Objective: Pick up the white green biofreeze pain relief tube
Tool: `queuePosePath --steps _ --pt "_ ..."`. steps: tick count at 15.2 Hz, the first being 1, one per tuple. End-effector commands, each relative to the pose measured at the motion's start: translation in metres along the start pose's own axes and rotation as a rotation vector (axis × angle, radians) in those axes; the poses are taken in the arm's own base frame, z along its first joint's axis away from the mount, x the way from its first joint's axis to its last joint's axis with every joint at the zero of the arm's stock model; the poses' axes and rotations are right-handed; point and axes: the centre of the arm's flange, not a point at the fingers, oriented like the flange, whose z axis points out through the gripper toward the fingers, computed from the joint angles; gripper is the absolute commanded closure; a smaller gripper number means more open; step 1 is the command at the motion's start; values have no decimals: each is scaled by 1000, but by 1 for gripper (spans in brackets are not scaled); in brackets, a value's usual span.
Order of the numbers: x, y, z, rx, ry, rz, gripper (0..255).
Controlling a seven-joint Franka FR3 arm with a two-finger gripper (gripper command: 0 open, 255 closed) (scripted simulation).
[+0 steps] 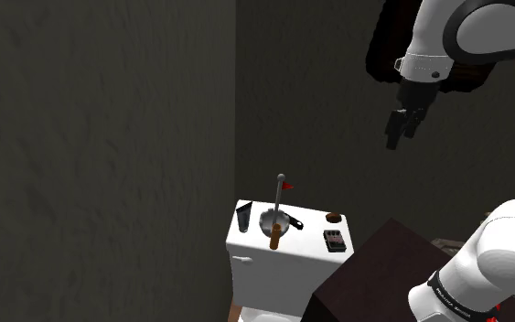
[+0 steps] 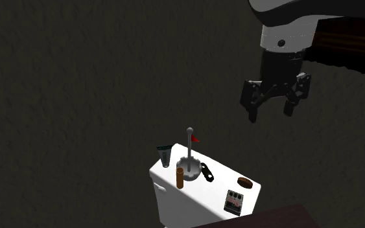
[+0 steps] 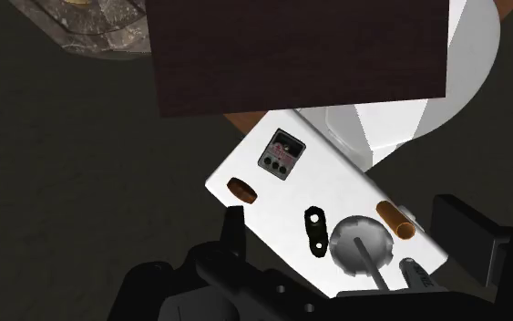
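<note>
We see a white arm (image 1: 470, 27) reaching in high over a dark brown stand (image 1: 383, 265), and beside the stand a white toilet cistern (image 1: 273, 265) set against a dim, rough wall (image 1: 100, 137). The black gripper (image 2: 273, 103) hangs well above the cistern lid with its two fingers spread and nothing between them; in the wrist view they stand apart either side of the lid. On the lid, near its middle, we find a grey round base (image 1: 275, 222) with a thin pole and a small red flag (image 1: 287, 187). A brown cylinder (image 1: 272, 238) stands upright by the base toward the front edge, and a flat black piece (image 2: 207, 173) lies just beside the base on the stand's side. Near the front edge at the stand's end lies a small black box with knobs (image 1: 334, 240), and a brown oval (image 1: 332, 218) sits by the back edge at that end. The tube (image 1: 244, 218), drawn dark grey-green, stands upright at the far end, wider end up, just beside the base and apart from the gripper.
</note>
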Motion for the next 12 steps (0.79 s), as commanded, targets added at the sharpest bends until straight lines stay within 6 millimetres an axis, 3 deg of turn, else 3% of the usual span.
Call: queuePosePath --steps 1,12 --pt "0 0 0 0 0 0 0" --pt "117 -20 82 -4 4 -301 0"
